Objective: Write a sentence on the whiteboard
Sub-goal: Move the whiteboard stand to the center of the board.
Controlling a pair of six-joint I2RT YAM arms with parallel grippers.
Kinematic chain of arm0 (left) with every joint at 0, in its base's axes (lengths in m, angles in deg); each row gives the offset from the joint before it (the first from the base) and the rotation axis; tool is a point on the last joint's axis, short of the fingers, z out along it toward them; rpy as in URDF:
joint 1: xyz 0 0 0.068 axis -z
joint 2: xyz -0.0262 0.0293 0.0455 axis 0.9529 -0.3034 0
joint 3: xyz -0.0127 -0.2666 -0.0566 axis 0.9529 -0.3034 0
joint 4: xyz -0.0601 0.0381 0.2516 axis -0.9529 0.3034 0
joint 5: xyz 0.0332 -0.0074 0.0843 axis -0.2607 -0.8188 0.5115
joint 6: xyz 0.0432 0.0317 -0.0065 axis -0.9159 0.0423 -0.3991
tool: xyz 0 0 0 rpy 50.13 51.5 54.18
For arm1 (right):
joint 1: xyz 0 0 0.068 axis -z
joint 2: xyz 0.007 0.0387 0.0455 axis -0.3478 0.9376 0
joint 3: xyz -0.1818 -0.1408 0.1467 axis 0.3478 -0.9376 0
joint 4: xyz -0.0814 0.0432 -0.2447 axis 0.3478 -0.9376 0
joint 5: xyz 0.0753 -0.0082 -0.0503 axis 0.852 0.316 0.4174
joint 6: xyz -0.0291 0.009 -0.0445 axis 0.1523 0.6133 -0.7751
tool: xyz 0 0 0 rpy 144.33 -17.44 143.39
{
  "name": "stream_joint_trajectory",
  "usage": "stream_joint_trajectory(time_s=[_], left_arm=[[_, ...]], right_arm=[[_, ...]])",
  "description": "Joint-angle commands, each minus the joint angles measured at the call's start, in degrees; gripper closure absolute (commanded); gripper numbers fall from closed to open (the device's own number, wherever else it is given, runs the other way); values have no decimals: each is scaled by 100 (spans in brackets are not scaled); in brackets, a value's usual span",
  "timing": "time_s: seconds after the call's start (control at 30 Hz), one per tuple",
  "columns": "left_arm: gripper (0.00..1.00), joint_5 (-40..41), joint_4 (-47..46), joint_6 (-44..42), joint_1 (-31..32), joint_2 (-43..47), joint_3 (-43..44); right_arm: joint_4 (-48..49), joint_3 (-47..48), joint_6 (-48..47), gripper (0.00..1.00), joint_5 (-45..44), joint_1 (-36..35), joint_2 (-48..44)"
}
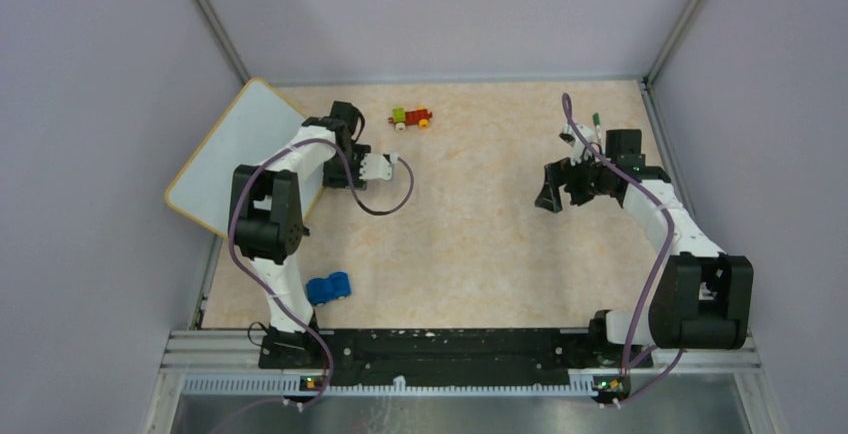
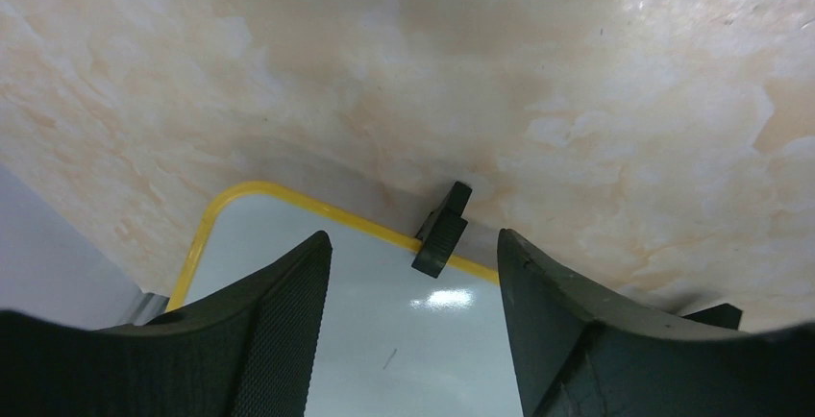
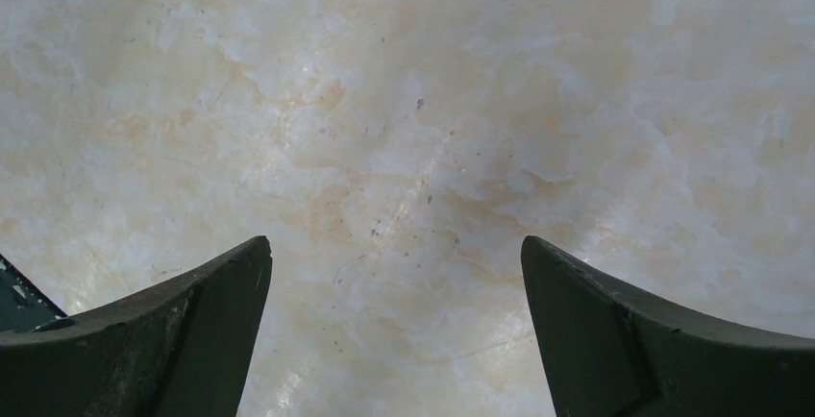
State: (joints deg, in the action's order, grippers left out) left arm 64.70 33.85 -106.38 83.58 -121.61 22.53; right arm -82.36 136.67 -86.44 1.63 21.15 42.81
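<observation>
Left gripper (image 2: 413, 234), right gripper (image 3: 395, 239): two, agape; one whiteboard (image 1: 225, 154).

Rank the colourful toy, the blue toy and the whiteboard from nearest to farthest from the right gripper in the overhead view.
From the right gripper:
1. the colourful toy, back centre.
2. the blue toy, front left.
3. the whiteboard, far left by the wall.

Table (image 1: 480, 234): whiteboard (image 1: 230, 154), toy train (image 1: 411, 117), blue toy (image 1: 328, 288)
</observation>
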Motion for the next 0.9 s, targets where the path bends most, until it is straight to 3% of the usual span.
stream_joint_trajectory(time_s=[0.0,0.27,0.57,0.87], left_arm=[[34,111,24,-589,-157,-211,165],[45,272,108,-824,-248,-490,107],[75,266,218,-966,-198,-532,130],[89,239,274,-943,289,-532,210]], right_arm=[[22,275,-124,3,153,-9,-12],[10,293,-124,3,118,-11,22],[30,309,-124,3,85,-9,15],[19,346,-107,3,19,-9,-11]])
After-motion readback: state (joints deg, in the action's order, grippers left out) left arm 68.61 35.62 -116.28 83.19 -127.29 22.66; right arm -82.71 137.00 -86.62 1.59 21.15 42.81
